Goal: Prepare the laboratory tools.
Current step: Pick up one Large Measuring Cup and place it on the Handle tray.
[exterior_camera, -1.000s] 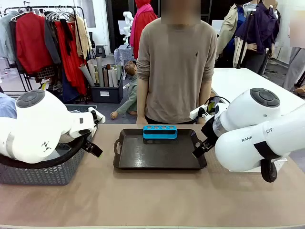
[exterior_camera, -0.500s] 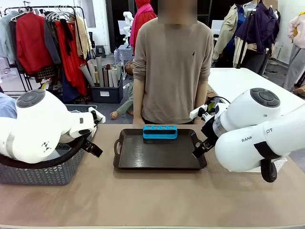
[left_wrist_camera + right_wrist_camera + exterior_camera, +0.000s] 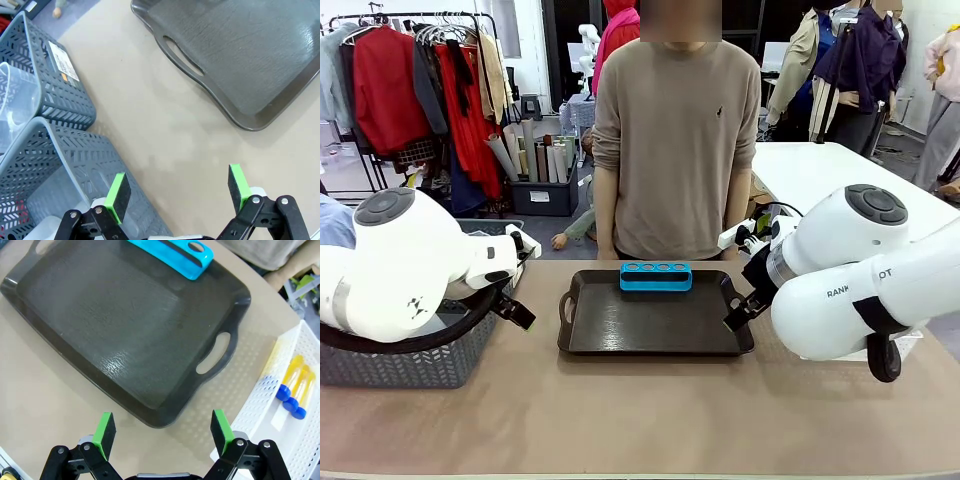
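Note:
A blue four-hole rack lies at the far edge of the dark tray; the right wrist view shows the rack at the top. Small amber blue-capped tubes lie in a white mesh basket right of the tray. A clear beaker sits in a grey mesh basket. My left gripper hangs open over bare table between the baskets and the tray. Open too, my right gripper hovers over the tray's near right corner. Both hold nothing.
A second grey mesh basket stands close under my left gripper; in the front view the grey baskets sit at the table's left. A person stands at the far side behind the tray, arms down. The near half of the table is bare.
The person has shifted slightly to the left and straightened. Neither arm nor the rack has moved.

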